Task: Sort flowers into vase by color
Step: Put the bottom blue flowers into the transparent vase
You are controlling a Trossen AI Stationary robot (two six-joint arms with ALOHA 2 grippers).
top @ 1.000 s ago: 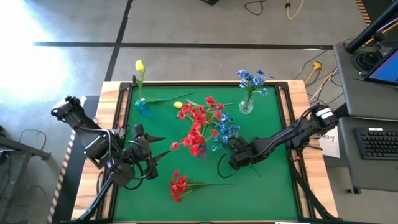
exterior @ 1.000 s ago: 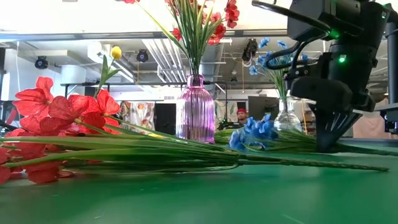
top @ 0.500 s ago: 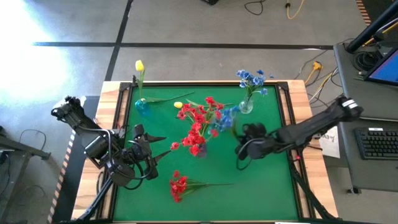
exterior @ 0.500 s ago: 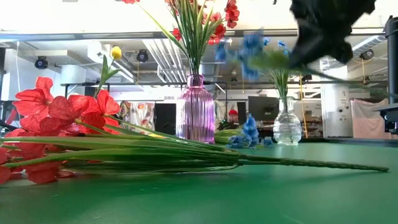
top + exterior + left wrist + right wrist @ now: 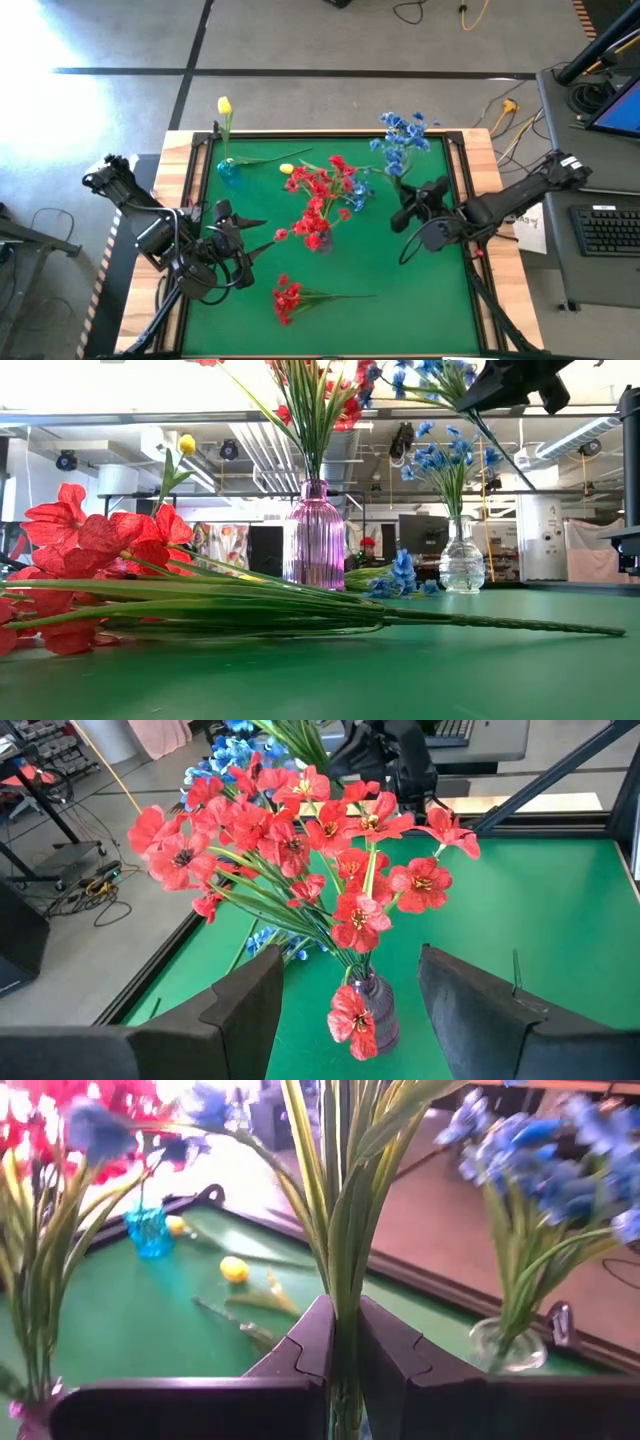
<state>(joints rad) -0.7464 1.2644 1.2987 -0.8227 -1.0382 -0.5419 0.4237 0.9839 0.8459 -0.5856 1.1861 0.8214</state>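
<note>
My right gripper [image 5: 404, 196] is shut on a blue flower sprig [image 5: 384, 158] and holds it high beside the clear vase [image 5: 396, 172] of blue flowers. The purple vase [image 5: 314, 545] holds red flowers [image 5: 322, 190]. A small blue vase [image 5: 228, 171] holds one yellow bud [image 5: 224, 105]. Lying flat on the green mat are a red sprig [image 5: 290, 297], a yellow bud [image 5: 287, 168] and a blue sprig [image 5: 400, 573]. My left gripper [image 5: 262, 235] hangs open at the mat's left, pointing at the purple vase. My right gripper pinches the blue sprig's green stem bundle [image 5: 345, 1315] between its two fingers, below the leaves. The fingers come nearly level from the table's right side and lie across the stem. The sprig is lifted clear and tilted, blossoms [image 5: 412, 374] up, its lower stem end [image 5: 510, 452] hanging below.
The mat has a dark raised frame [image 5: 455, 150] on a wooden table. A desk with a keyboard [image 5: 610, 228] stands to the right. Bare mat lies at the near right [image 5: 420, 300].
My right gripper has risen from the mat toward the far right, toward the clear vase, and has tipped from pointing down to nearly level. The blue sprig it holds has been lifted clear of the mat and now stands with its blossoms up.
</note>
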